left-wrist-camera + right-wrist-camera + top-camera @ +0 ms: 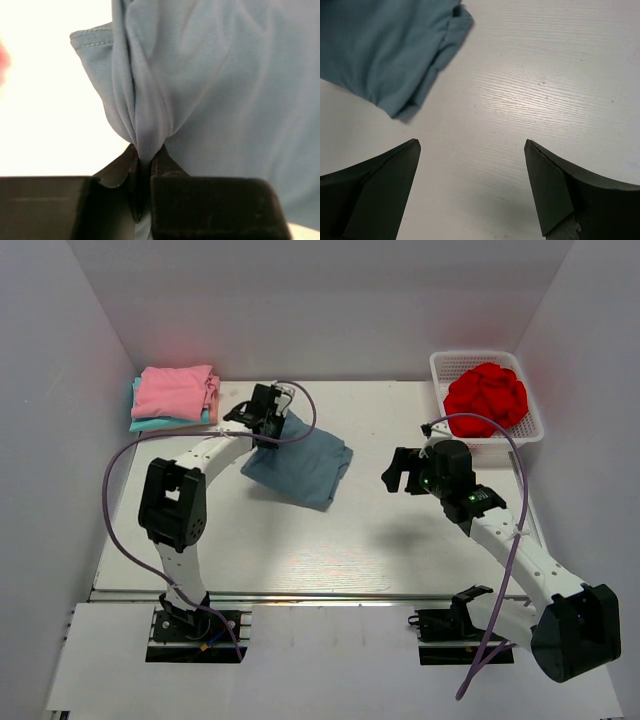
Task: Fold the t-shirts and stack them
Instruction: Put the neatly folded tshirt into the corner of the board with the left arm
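A folded dusty blue-grey t-shirt (300, 465) lies left of the table's middle; its upper left edge is pinched in my left gripper (270, 430). In the left wrist view the cloth (210, 85) bunches into a pleat between the shut jaws of that gripper (146, 162). A folded pink t-shirt (175, 390) rests on a teal one (150, 424) at the back left corner. A bright red t-shirt (486, 397) sits crumpled in the basket. My right gripper (398, 472) hovers open to the right of the blue-grey shirt, whose corner (385, 55) shows ahead of that gripper (472, 150).
The white mesh basket (530, 430) stands at the back right against the wall. White walls close in the table on the left, back and right. Bare table (340, 550) lies between the two arms and the near edge.
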Robot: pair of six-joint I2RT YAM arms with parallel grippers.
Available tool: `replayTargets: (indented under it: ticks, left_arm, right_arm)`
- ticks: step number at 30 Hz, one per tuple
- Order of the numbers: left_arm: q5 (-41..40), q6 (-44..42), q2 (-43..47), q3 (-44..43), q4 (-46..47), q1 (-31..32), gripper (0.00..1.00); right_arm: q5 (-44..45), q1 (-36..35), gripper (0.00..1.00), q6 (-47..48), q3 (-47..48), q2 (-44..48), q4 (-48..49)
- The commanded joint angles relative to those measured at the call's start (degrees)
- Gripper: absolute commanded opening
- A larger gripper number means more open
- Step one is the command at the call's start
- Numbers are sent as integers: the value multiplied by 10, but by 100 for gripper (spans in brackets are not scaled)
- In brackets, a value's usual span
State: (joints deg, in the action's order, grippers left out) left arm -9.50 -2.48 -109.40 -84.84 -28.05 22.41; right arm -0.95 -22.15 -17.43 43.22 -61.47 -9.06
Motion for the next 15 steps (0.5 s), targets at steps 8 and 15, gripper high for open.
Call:
replayTargets:
  ticks: [8,15]
  left_arm:
    - [-179,-172,61,-174,-17,-39,0]
    - [-165,-254,-4,-308,-4,-108,0]
  right_arm:
    - [35,1,90,7,52,-28,-6]
    - [28,0,90,-2,86,-72,-14]
